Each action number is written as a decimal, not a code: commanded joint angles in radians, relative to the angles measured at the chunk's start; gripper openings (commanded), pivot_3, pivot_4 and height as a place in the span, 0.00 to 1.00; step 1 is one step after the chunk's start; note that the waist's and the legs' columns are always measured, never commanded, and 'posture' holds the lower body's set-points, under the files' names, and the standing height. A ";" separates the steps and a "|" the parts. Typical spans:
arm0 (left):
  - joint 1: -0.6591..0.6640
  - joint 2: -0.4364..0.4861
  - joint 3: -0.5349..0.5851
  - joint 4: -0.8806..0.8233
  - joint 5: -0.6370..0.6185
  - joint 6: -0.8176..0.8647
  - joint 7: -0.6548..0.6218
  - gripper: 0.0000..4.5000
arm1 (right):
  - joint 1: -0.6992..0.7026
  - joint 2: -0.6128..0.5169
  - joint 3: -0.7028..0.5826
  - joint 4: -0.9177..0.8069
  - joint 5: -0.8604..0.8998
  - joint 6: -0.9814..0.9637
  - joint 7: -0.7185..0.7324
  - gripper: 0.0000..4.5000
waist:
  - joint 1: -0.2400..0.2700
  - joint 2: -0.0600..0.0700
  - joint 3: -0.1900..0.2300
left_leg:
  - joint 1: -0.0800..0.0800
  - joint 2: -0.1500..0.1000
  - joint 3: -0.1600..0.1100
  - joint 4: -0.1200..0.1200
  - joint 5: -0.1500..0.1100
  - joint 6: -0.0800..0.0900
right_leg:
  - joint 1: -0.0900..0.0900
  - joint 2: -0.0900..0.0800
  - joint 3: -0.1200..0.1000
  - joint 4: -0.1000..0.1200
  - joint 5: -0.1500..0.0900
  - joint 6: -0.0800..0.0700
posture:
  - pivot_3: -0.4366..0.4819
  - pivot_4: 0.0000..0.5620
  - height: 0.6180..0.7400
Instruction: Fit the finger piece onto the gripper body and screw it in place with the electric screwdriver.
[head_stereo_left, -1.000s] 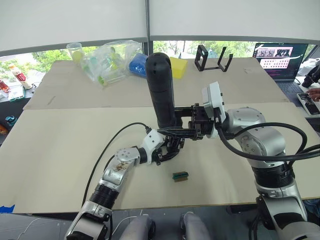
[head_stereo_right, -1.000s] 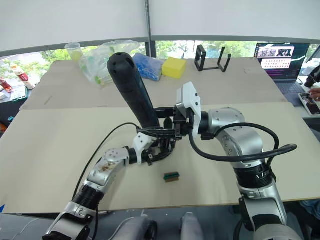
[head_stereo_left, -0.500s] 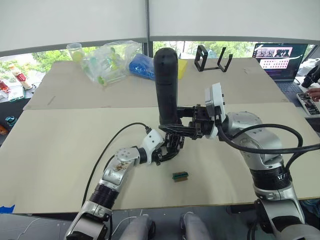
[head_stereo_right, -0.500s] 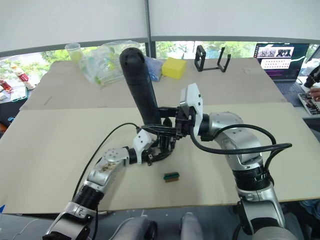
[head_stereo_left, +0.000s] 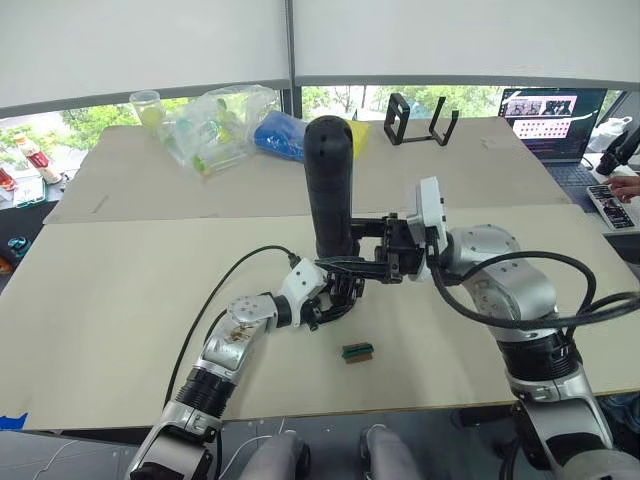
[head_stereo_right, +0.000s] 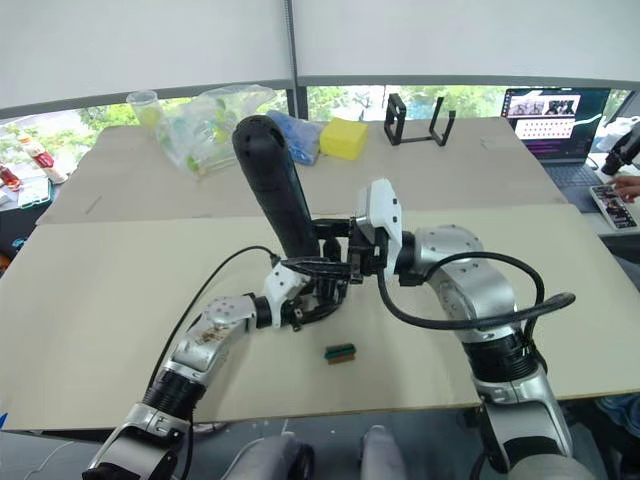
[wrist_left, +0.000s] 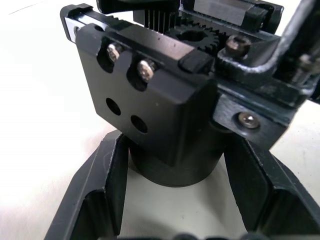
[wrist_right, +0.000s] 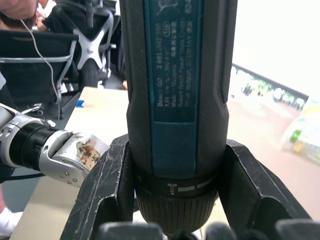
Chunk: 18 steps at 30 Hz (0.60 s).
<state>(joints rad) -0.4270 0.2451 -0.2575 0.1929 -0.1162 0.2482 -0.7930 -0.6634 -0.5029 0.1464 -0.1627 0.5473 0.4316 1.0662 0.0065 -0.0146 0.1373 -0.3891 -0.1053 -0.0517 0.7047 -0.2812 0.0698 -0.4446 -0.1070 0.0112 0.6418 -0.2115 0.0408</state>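
The electric screwdriver (head_stereo_left: 329, 185) stands nearly upright over the table's middle, tip down. My right gripper (head_stereo_left: 352, 264) is shut on its lower barrel; the right wrist view shows both fingers (wrist_right: 107, 186) clamped on the blue-black barrel (wrist_right: 176, 90). Just below it, my left gripper (head_stereo_left: 335, 297) is shut on the gripper body (wrist_left: 165, 115), its fingers (wrist_left: 102, 197) on either side of the round base. The body's black block with two screws and a gear faces the left wrist camera. The finger piece is hidden among the grippers.
A small green block (head_stereo_left: 357, 351) lies on the table in front of the grippers. At the back are a plastic bag of items (head_stereo_left: 215, 120), a blue object (head_stereo_left: 278, 134), a yellow block (head_stereo_right: 343, 137) and a black stand (head_stereo_left: 420, 118). A laptop (head_stereo_left: 545, 120) and a person's hand (head_stereo_left: 626, 184) are at the right.
The screwdriver's top swung slightly right into a more upright stand, then dipped a little. My left gripper has kept the gripper body in place.
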 joint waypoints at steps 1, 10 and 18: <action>-0.021 0.003 0.019 -0.029 -0.014 -0.011 -0.004 0.51 | 0.039 -0.039 0.024 0.091 -0.051 0.088 -0.020 0.43 | 0.001 0.000 0.000 | 0.004 0.000 0.000 -0.003 0.000 0.000 | 0.004 0.000 0.000 -0.002 0.000 0.000 | 0.48 0.27 0.98; -0.021 0.004 0.016 -0.026 -0.012 -0.015 -0.005 0.51 | 0.054 -0.044 0.044 0.135 -0.112 -0.048 0.006 0.43 | 0.002 0.000 -0.001 | 0.009 0.000 0.000 -0.009 0.000 0.000 | 0.009 0.000 0.000 -0.008 0.000 0.000 | 0.48 0.27 0.98; -0.020 0.005 0.015 -0.027 -0.011 -0.021 -0.005 0.51 | 0.065 -0.046 0.061 0.154 -0.075 0.022 -0.019 0.43 | 0.001 0.000 -0.002 | 0.014 0.001 0.000 -0.010 -0.001 0.001 | 0.013 0.001 0.000 -0.010 0.000 0.000 | 0.48 0.27 0.98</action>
<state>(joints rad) -0.4270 0.2464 -0.2615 0.2053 -0.1150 0.2488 -0.7938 -0.6408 -0.5194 0.1667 -0.1200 0.5573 0.3348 1.0986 0.0071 -0.0147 0.1352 -0.3740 -0.1043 -0.0517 0.6941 -0.2823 0.0715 -0.4308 -0.1063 0.0114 0.6317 -0.2115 0.0408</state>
